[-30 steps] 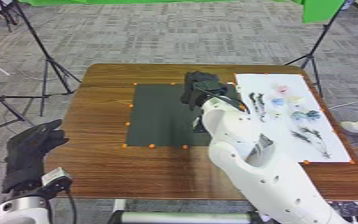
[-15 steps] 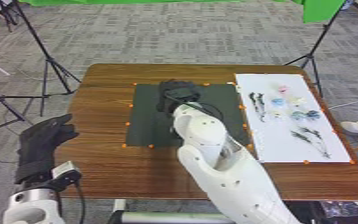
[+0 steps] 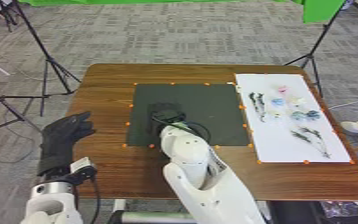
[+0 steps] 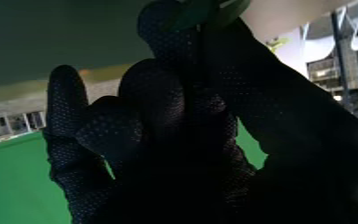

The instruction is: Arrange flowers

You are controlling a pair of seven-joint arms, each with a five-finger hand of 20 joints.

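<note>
"Head view?"
"Right hand [image 3: 165, 110] over the black mat [image 3: 218, 112]; left hand [image 3: 62, 140] at the table's [image 3: 104, 172] left side; flowers [image 3: 283, 90] on the white sheet [image 3: 278, 145]."
"Right wrist view?"
"Thumb and finger pinching green leaves [image 4: 233, 11] (dim down there)."

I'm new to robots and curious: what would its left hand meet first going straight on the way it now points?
Probably nothing: the way ahead of the left hand looks free across the table, though its height is unclear.
</note>
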